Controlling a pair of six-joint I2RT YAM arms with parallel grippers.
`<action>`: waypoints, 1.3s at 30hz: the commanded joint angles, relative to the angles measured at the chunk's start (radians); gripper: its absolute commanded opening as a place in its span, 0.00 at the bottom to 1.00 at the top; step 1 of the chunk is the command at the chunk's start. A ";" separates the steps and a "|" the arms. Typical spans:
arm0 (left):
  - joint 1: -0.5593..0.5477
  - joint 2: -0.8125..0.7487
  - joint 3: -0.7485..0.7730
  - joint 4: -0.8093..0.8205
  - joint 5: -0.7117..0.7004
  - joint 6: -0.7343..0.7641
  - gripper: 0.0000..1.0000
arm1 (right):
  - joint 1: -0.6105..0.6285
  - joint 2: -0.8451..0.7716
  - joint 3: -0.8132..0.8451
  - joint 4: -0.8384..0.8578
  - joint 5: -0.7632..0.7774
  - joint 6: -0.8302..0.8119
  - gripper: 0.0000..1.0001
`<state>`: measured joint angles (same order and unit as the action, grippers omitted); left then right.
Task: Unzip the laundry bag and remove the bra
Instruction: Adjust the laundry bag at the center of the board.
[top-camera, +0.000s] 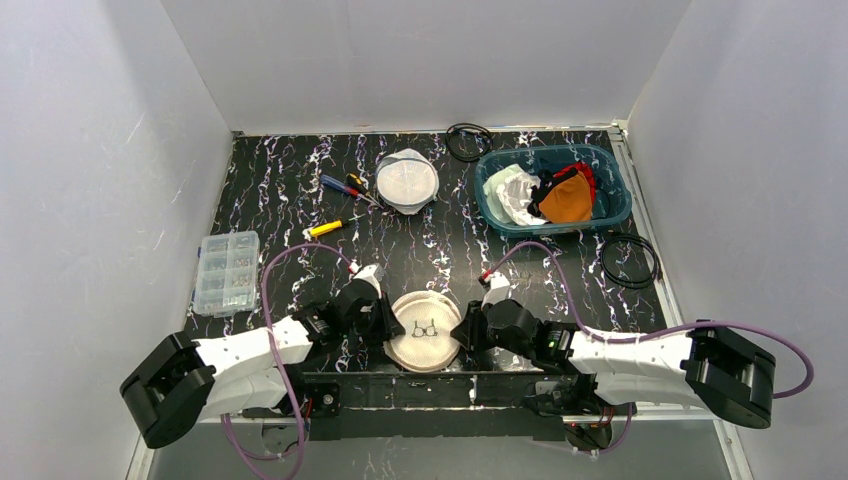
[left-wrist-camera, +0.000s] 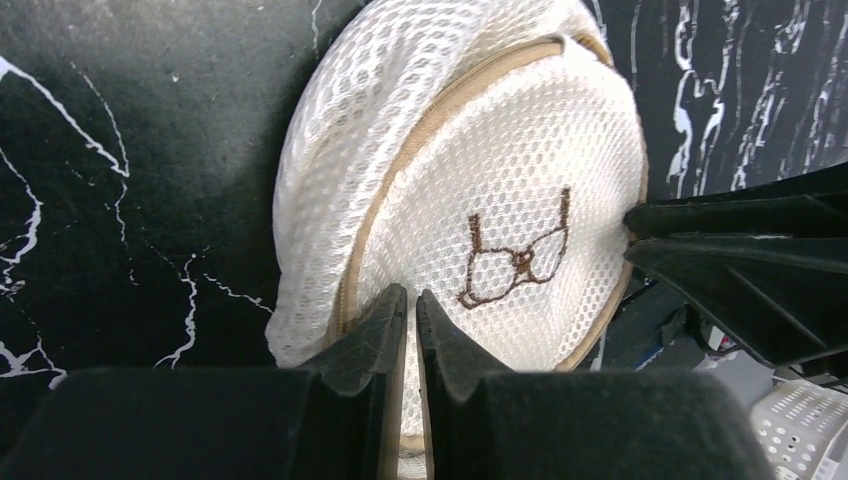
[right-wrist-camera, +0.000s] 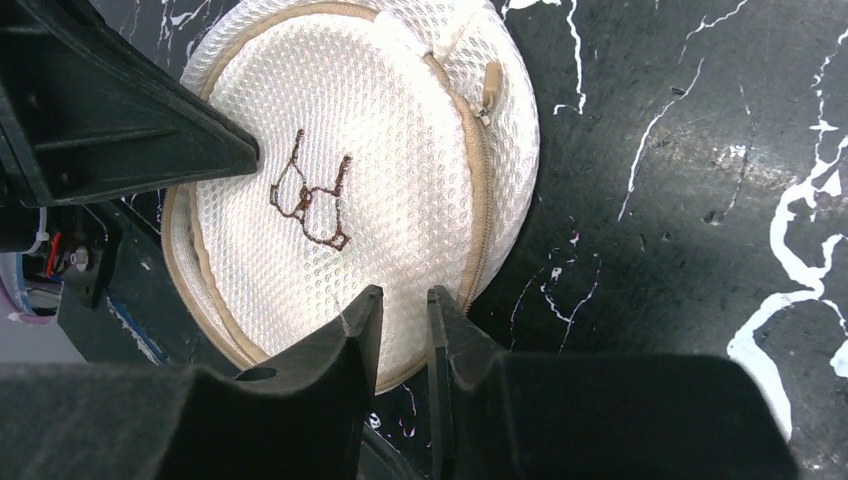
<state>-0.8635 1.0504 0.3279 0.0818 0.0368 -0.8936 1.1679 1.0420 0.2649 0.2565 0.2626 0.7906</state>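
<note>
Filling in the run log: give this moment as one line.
bag: zipped, near table edge | left gripper: nearly shut, empty, at bag edge | right gripper: part open, empty, at bag edge | zipper pull: free

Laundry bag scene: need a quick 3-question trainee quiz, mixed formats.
1. True or false: the laundry bag lies inside the teal bin.
2. What is stitched on the bag's face? A) sock B) bra outline C) shirt
3. Fill in: the left claw and right claw are each at the bag's ____.
Key: 1 false; 2 B; 3 rim.
</note>
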 joint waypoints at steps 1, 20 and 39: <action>-0.003 0.025 -0.019 0.002 -0.023 -0.005 0.07 | 0.006 0.014 -0.027 0.007 0.035 0.023 0.31; -0.003 -0.258 0.067 -0.251 -0.079 0.045 0.18 | 0.004 -0.143 0.076 -0.124 -0.038 -0.007 0.42; -0.003 -0.088 0.016 -0.124 -0.070 0.034 0.24 | 0.005 0.106 0.027 0.129 -0.126 0.041 0.41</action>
<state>-0.8635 0.9779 0.3653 -0.0589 -0.0353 -0.8471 1.1679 1.1217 0.2890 0.3035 0.1532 0.8246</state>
